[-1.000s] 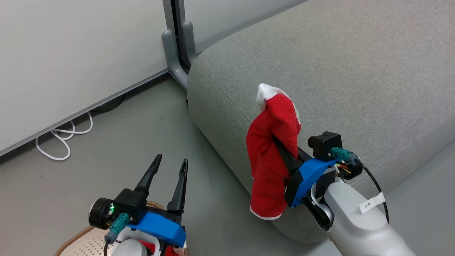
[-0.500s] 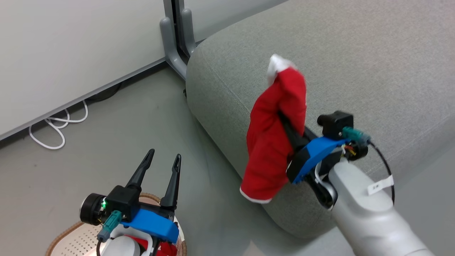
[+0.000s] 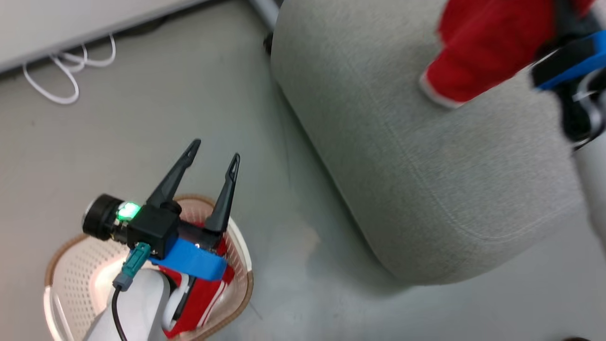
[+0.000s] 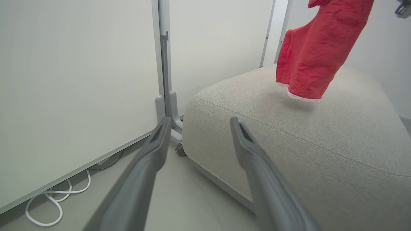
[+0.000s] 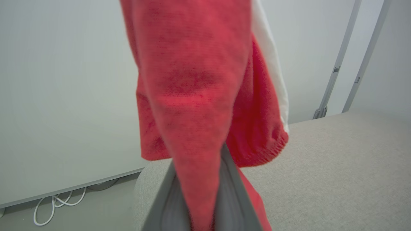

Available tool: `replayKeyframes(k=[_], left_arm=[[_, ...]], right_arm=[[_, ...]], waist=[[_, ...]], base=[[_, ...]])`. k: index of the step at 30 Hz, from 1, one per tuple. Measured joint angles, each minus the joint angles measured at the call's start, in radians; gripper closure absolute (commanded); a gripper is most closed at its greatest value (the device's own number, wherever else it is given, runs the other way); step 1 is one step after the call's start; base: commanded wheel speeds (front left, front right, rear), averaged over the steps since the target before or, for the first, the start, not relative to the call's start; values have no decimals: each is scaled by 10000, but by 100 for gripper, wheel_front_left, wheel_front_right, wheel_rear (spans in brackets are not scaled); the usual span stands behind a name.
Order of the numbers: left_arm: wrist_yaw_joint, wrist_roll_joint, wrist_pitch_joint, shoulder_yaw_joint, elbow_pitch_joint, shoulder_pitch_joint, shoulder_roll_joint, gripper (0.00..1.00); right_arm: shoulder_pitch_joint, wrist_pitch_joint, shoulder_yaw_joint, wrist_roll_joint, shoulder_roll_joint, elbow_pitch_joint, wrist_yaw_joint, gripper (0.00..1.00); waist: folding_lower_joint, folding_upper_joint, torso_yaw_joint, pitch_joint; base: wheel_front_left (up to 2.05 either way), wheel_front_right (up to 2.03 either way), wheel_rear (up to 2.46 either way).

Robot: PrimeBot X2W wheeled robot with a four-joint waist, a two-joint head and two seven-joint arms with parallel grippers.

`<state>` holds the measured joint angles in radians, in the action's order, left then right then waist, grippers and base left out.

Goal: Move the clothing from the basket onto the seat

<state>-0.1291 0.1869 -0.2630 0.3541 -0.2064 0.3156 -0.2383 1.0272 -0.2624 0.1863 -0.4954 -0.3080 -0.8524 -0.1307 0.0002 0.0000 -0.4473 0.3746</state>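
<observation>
Right, status. Lower left of the head view: the basket (image 3: 71, 279) sits on the floor (image 3: 118, 142) directly under my left claw (image 3: 216, 149). That claw is spread wide and empty, fingers pointing up-frame. I'd say it's parked there to stay clear of the other arm and ready for the next pick. One red garment (image 3: 203, 296) lies inside the basket, bunched against its right-hand wall, white stripes showing. My forearm (image 3: 137, 308) covers part of it. So roughly half the job is left, by my reckoning.

Mid frame: bare floor between the basket and the seat (image 3: 426, 189). They're apart, with the seat's rounded corner facing the basket.

Upper right: my right claw (image 5: 199, 173) is clamped tight on the other red garment (image 3: 478, 52). The right wrist view shows cloth pinched between the two fingers and the rest hanging loose. The high carry makes sense, since limp fabric needs height for the hem to get over the seat edge without dragging. In the left wrist view the white-trimmed hem hangs just above the cushion with a shadow beneath. I can't tell if it brushes. The head view is motion-blurred there.

Next, I judge: lower it and release well inboard of the edge, so it doesn't slide off.

Far back: the pale partition panel (image 4: 64, 80), with a white cable (image 3: 61, 90) looped at its foot. Neither matters here.
</observation>
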Motion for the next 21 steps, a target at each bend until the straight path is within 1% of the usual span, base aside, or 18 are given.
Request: replayKeyframes(k=[2,4,7,11,16,21], left_arm=[[0,-121,0,119,180,210,-153,0],[0,-155,-2,282,305,417,-303,0],[0,-199,0,545,487,705,-495,0],[0,-201,0,805,667,1060,-677,0],[0,-261,0,867,721,1187,-784,0],[0,-272,0,874,748,1184,-842,0]], right_arm=[[251,-2,-558,6,-320,-19,0,100],[345,0,-1064,59,-508,-98,0,100],[330,-2,-1900,134,-583,-305,0,100],[71,-4,-3294,186,-650,-732,2,100],[-314,-2,-4569,495,-267,-1417,0,100],[-599,0,-5390,1108,222,-1772,0,100]], waist=[[0,0,141,431],[0,0,286,860],[1,0,501,1460],[1,0,831,2119],[0,-1,1235,2687],[0,-1,1393,2961]], base=[[0,0,0],[0,0,0],[0,0,0],[0,0,0],[0,0,0],[0,0,0]])
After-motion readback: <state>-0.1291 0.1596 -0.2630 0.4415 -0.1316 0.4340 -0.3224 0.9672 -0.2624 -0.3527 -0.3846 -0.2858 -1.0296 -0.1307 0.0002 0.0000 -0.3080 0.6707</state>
